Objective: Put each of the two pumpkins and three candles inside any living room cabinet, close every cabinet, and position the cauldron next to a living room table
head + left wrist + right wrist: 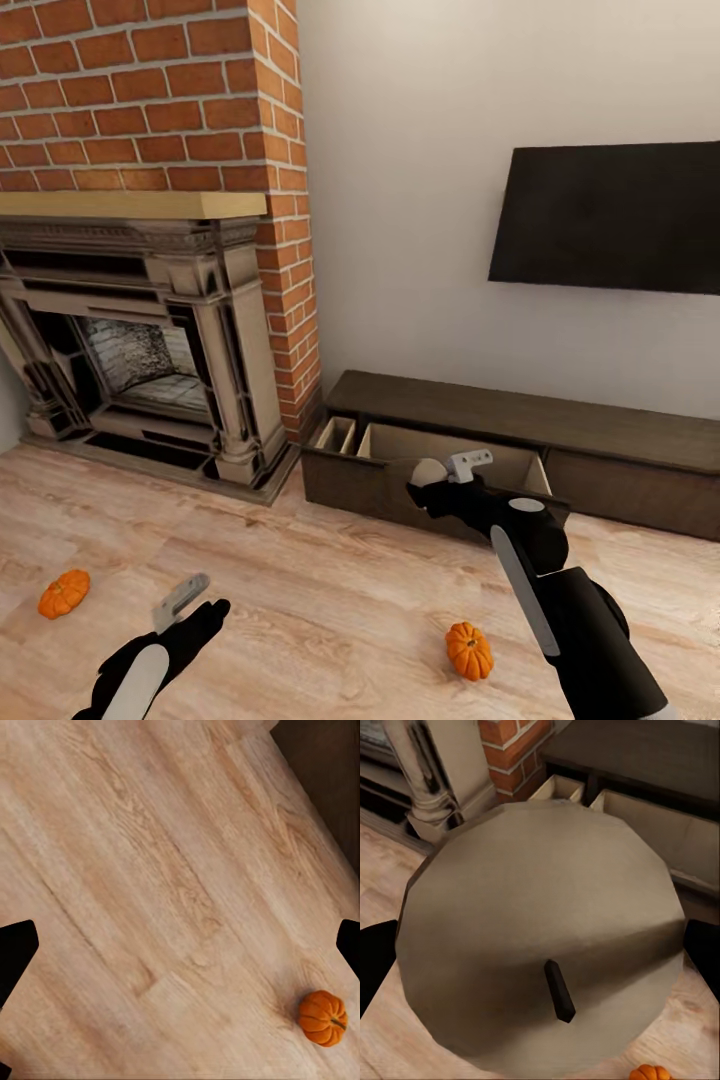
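**Candle at the open drawer, two pumpkins waiting on the floor**

You are in the stowing step. Your right hand (452,472) is closed on a candle (430,473), a beige cylinder held just above the front edge of the open drawer (440,448) of the cabinet (600,420). The drawer is pulled out and its pale inside looks bare from the head view. By my reading, the next move asks you to carry the candle a little further over the drawer's compartment, lower it clear of the front panel, and only then let go; release too near the rim and it could tip out onto the floor (330,580).

Your left hand (185,605) hangs low over the floor with nothing between its fingers; how wide it stands I cannot tell from these pictures.

One pumpkin (469,650) lies on the floor just beside your right forearm, and the other pumpkin (64,593) lies well off toward the fireplace (130,340).

The views differ usefully. The right wrist camera gives you the candle's top face (540,937) with its dark wick (559,990), with the drawer behind it. The left wrist camera shows bare planks and one pumpkin (323,1017), likely a pick for that arm. The head view alone places everything together.
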You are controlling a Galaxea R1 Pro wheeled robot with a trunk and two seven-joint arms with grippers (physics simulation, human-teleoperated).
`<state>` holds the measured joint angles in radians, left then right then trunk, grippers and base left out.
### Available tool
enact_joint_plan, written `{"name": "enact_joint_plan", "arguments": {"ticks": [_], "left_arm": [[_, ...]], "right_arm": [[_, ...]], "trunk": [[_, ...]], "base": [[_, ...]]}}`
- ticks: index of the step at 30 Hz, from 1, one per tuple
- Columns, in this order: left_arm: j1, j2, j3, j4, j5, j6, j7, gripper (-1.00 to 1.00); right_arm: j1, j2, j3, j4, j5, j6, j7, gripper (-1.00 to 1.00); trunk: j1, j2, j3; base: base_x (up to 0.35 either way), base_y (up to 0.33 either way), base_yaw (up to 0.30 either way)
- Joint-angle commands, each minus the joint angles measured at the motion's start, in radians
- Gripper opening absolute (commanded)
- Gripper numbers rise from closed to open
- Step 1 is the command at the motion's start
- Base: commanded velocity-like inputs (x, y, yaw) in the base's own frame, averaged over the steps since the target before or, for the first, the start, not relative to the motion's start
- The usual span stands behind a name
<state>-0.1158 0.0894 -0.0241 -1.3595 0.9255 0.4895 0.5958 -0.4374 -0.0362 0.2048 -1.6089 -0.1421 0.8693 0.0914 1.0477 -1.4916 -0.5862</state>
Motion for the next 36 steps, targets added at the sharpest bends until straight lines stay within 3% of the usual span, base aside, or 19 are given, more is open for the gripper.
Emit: {"name": "enact_joint_plan", "arguments": {"ticks": [1,10,16,25,28,33,34,36], "left_arm": [[0.000,0.001,-0.002,-0.001,0.009,0.000,0.009,1.00],[-0.001,0.002,0.002,0.021,0.008,0.000,0.008,1.00],[0.000,0.003,0.007,0.061,0.006,-0.001,-0.001,1.00],[0.001,0.005,0.011,0.078,0.006,-0.002,-0.004,1.00],[0.042,0.011,0.011,0.096,0.005,-0.002,-0.004,1.00],[0.134,0.012,0.002,0.107,0.007,-0.039,-0.003,1.00],[0.232,0.012,0.001,0.095,0.008,-0.099,-0.004,1.00],[0.309,0.012,0.003,0.084,0.008,-0.176,-0.015,1.00]], "right_arm": [[-0.001,0.000,0.001,-0.001,-0.007,0.005,-0.006,-1.00],[-0.038,0.001,-0.005,0.053,-0.013,0.033,-0.136,-1.00],[-0.057,0.000,-0.044,0.078,-0.016,0.045,-0.147,-1.00],[-0.060,-0.001,-0.069,0.082,-0.019,0.076,-0.146,-1.00],[-0.062,-0.009,-0.145,0.083,-0.025,0.111,-0.142,-1.00],[-0.085,-0.019,-0.225,0.084,-0.026,0.119,-0.138,-1.00],[-0.114,-0.037,-0.251,0.120,-0.026,0.120,-0.136,-1.00],[-0.167,-0.077,-0.270,0.224,-0.028,0.120,-0.103,-1.00]], "trunk": [[0.000,-0.001,-0.001],[0.000,-0.001,-0.001],[0.000,-0.001,-0.001],[0.000,-0.001,-0.001],[0.000,-0.001,-0.001],[0.000,-0.001,-0.001],[0.000,-0.001,-0.001],[0.000,-0.001,-0.001]], "base": [[0.247,0.255,-0.266],[0.243,0.257,-0.266],[0.236,0.262,-0.266],[0.218,0.274,-0.192],[0.211,0.280,-0.024],[0.209,0.281,-0.004],[0.208,0.281,0.000],[0.208,0.281,0.000]]}}
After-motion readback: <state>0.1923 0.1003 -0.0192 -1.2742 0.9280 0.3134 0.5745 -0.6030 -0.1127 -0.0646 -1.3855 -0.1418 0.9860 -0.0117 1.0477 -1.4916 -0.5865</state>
